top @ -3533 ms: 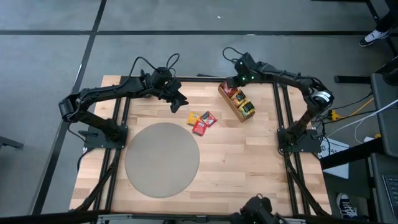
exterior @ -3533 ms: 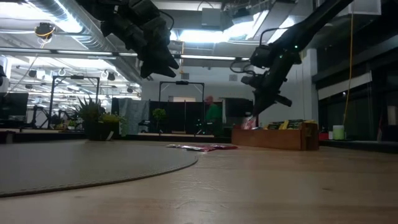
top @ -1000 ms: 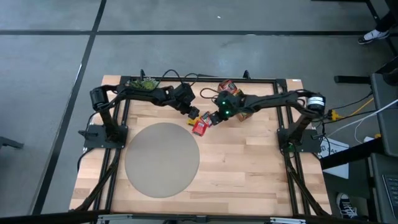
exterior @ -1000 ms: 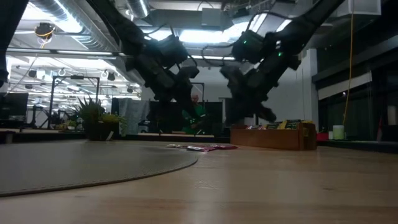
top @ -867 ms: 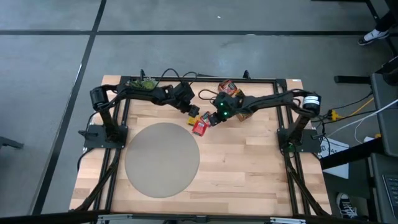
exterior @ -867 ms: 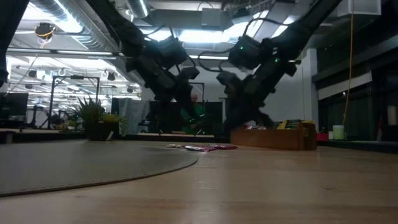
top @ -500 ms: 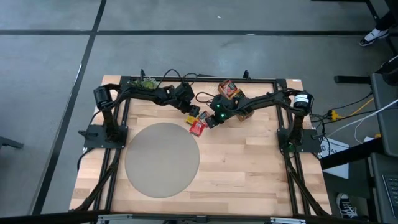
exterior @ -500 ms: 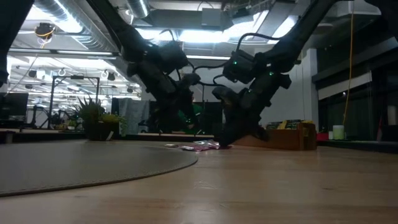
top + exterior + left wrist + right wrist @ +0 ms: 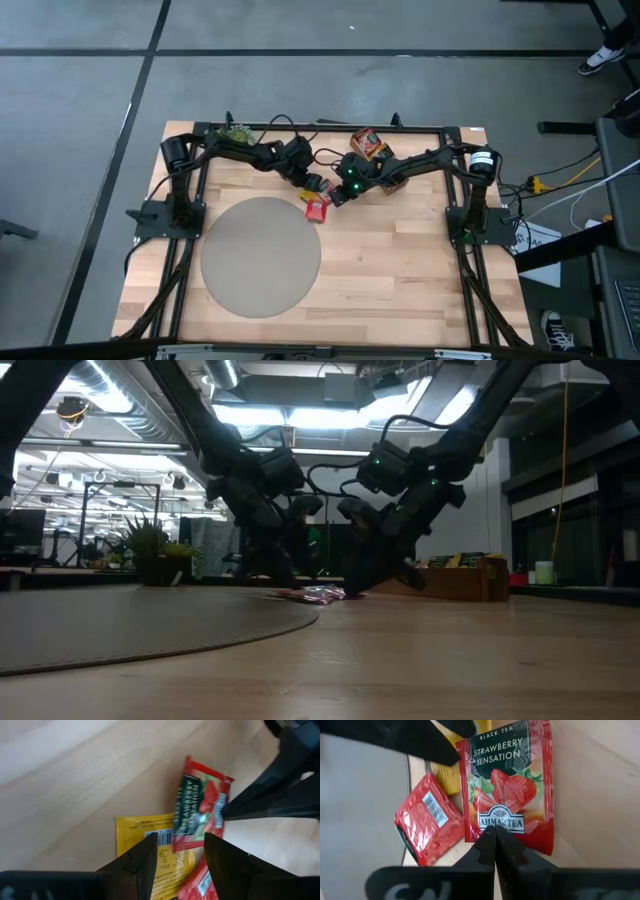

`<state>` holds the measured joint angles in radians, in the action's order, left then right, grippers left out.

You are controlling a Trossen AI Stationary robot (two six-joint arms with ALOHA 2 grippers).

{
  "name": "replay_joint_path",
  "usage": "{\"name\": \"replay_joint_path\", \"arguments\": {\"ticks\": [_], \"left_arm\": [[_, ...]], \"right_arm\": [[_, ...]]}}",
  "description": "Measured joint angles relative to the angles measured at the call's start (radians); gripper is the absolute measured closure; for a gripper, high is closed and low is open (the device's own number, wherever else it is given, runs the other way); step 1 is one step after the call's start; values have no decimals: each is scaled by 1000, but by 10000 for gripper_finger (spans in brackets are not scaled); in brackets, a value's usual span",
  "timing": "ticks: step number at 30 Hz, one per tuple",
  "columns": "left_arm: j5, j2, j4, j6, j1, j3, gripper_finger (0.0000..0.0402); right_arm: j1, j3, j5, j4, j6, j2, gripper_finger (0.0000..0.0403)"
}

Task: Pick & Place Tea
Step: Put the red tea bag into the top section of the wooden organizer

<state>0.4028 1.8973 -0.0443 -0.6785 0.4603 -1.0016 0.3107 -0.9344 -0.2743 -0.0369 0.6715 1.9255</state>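
We've got both arms converged over the small pile of tea sachets near the back-middle of the surface, just beyond the round grey mat. The right hand has its fingers pressed together, tips down on the lower edge of the strawberry sachet; from this view we can't tell if paper is actually caught between them or if they're only resting on it, so we treat the grip as unproven. The left hand hangs w/ fingers apart right over the yellow sachet, which lies partly under the strawberry one, w/ a second red sachet just beside, barcode side up. In the high view the pile shows as a red patch between the two hands, and the wooden tray w/ more packets sits near, behind the right arm. To do this step well, we judge: lift slowly and only a little at first, checking the strawberry sachet comes up alone, since flat paper slips easily from a thin edge pinch and may drag its neighbour along. If it doesn't rise, we reopen, press a touch lower so a finger gets under the edge, then close again. The left hand should hold off or pin the yellow sachet, not dive in, as the two hands are v. close and a clash looks like the main risk. Keep the wrist angle steady on the way to the tray.
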Motion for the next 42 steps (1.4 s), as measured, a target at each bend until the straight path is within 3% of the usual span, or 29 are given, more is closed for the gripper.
{"name": "replay_joint_path", "arguments": {"ticks": [6,11,21,31,37,42], "left_arm": [[76,34,54,-13,0,-1,245],[81,35,51,-6,0,-2,257],[90,34,41,62,34,0,392],[142,16,35,163,66,1,399],[148,-78,1,318,66,1,399],[151,-142,-139,479,66,1,399]], "right_arm": [[0,0,-7,-25,0,0,400],[0,0,-8,-26,4,1,400],[0,2,-10,-54,35,1,391],[29,6,-95,-127,41,-36,355],[69,4,-163,-177,0,-136,319],[95,3,-172,-177,-109,-237,291]]}}
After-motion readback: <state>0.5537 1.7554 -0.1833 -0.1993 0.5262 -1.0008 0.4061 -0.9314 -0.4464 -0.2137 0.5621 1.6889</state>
